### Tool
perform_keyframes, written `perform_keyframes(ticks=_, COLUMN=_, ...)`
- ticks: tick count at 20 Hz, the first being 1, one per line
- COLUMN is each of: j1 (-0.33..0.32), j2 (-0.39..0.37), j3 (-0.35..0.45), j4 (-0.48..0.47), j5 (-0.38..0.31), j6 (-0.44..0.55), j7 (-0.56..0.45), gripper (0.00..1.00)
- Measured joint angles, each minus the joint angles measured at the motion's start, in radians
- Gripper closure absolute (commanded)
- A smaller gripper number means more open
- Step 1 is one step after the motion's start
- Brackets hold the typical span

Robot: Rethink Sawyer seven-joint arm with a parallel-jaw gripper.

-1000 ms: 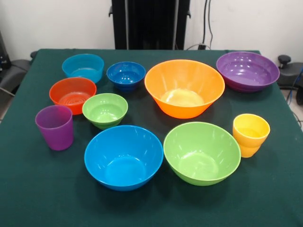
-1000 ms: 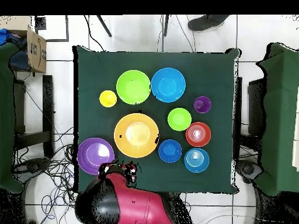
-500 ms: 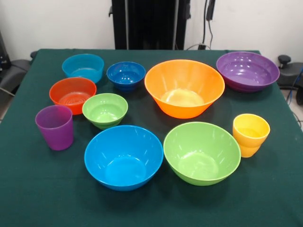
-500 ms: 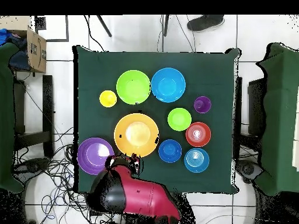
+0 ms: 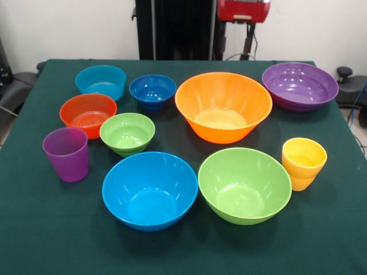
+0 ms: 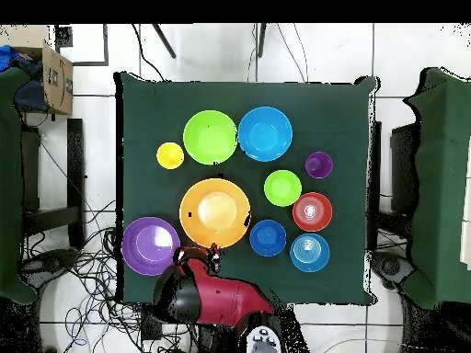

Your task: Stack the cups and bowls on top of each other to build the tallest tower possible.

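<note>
All pieces stand apart on the green cloth; no tower shows. The purple cup [image 5: 66, 153] [image 6: 318, 165] and the yellow cup [image 5: 303, 162] [image 6: 169, 155] sit at opposite sides. The small bowls are light blue [image 5: 101, 81], dark blue [image 5: 152, 90], red-orange [image 5: 88, 113] and green [image 5: 127, 133]. The large bowls are orange [image 5: 223, 106], blue [image 5: 150, 189], green [image 5: 245, 184] and wide purple [image 5: 300, 86]. My gripper [image 5: 250, 39] hangs under the red arm [image 6: 213, 299], at the table's edge behind the orange bowl and touching nothing.
The table [image 5: 183, 252] [image 6: 147, 110] is covered by the green cloth. Black chairs [image 6: 46, 184] and loose cables [image 6: 92, 267] crowd the floor beside it. Floor and cables show beyond the edge opposite the arm.
The red arm has come down over the table's edge and now shows at the top of the front view. No cup or bowl has moved.
</note>
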Motion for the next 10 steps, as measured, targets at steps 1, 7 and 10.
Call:
perform_keyframes(ticks=1, j1=-0.002, j2=0.02, j3=0.0, j4=-0.001, j5=-0.006, j6=-0.01, j7=0.0, gripper=0.0)
perform_keyframes(ticks=7, j1=-0.043, j2=0.126, j3=0.007, j4=-0.024, j5=-0.06, j6=-0.035, j7=0.0, gripper=0.0)
perform_keyframes(ticks=10, j1=-0.078, j2=0.178, j3=0.009, j4=-0.049, j5=-0.098, j6=-0.035, j7=0.0, gripper=0.0)
